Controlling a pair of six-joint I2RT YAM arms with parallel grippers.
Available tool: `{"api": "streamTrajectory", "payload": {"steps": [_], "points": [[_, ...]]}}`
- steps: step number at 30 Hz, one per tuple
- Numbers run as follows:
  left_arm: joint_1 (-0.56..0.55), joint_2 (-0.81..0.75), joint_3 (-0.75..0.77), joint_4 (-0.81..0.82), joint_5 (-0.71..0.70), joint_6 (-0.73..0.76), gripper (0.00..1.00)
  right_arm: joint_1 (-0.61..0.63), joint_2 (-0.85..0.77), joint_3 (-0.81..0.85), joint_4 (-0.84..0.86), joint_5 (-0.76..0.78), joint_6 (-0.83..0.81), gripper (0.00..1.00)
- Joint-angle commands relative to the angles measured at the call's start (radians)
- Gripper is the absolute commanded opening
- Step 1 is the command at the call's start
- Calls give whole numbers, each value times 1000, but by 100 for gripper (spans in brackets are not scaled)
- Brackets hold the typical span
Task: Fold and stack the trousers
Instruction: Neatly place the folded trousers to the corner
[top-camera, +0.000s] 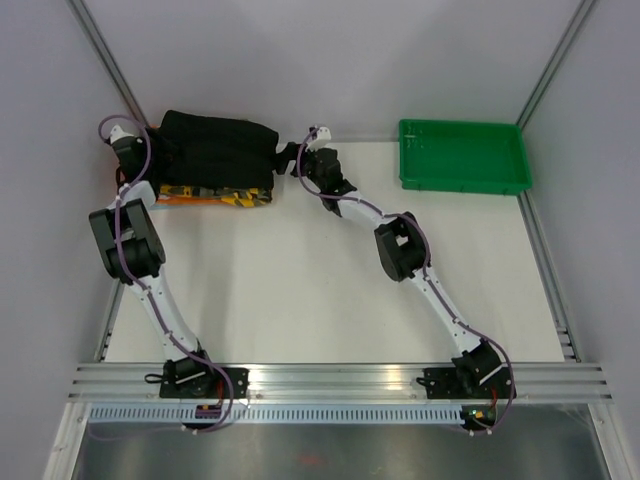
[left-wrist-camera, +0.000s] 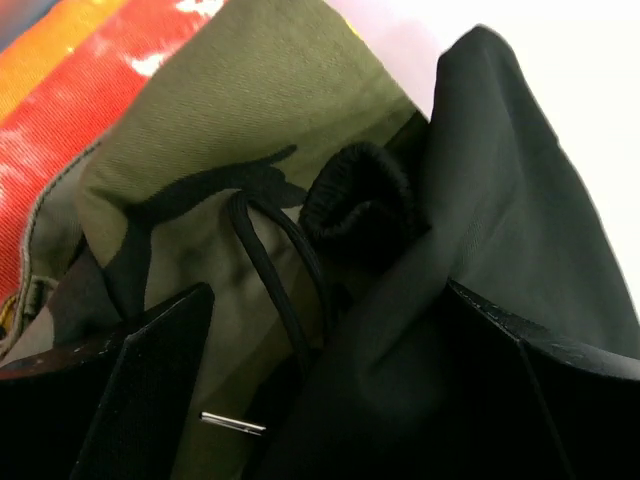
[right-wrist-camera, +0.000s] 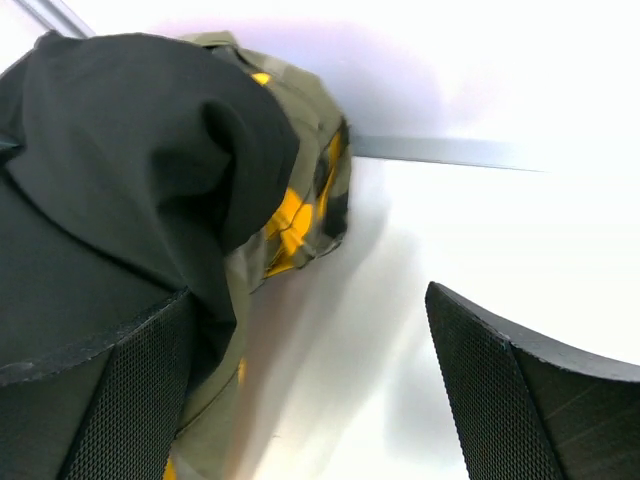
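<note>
The black trousers (top-camera: 215, 145) lie folded on top of the folded camouflage garment (top-camera: 215, 196) at the back left of the table. My left gripper (top-camera: 137, 150) is at the stack's left end. In the left wrist view it (left-wrist-camera: 330, 400) is open wide, with a fold of the black trousers (left-wrist-camera: 500, 220) and the camouflage cloth (left-wrist-camera: 250, 110) between its fingers. My right gripper (top-camera: 302, 160) is at the stack's right end. In the right wrist view it (right-wrist-camera: 310, 390) is open and holds nothing. Its left finger (right-wrist-camera: 120, 400) is against the trousers (right-wrist-camera: 120, 170), and bare table lies between the jaws.
A green tray (top-camera: 462, 155) stands at the back right. A black drawstring (left-wrist-camera: 270, 250) with a metal tip (left-wrist-camera: 232, 423) lies on the camouflage cloth. Grey walls close the back and sides, with a metal rail (top-camera: 340, 380) at the near edge.
</note>
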Motion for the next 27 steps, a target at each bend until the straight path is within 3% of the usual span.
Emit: {"api": "streamTrajectory", "payload": {"steps": [1, 2, 3, 5, 9, 15, 18, 21, 27], "points": [[-4, -50, -48, 0, -32, 83, 100, -8, -63, 21, -26, 32, -107, 98], [-5, -67, -92, -8, -64, 58, 100, -11, -100, -78, -3, 35, -113, 98], [-8, -80, -155, 160, -61, 31, 100, -16, -185, -156, 94, 49, -131, 98], [-33, -56, -264, 408, -20, -23, 100, -24, -256, -281, 128, 85, -151, 98], [-66, -51, -198, 332, -56, 26, 100, -56, -344, -246, 54, 28, -171, 98], [-65, -203, -211, 271, -130, 75, 100, -91, -434, -260, 37, -46, -154, 98], [-70, -298, -191, 164, -173, 80, 100, -129, -537, -365, 46, -100, -76, 98], [-71, -401, -255, 157, -223, 83, 100, -143, -657, -535, 65, -134, -102, 98], [-62, -521, -353, 98, -360, 86, 100, -171, -782, -642, 2, -241, -6, 98]]}}
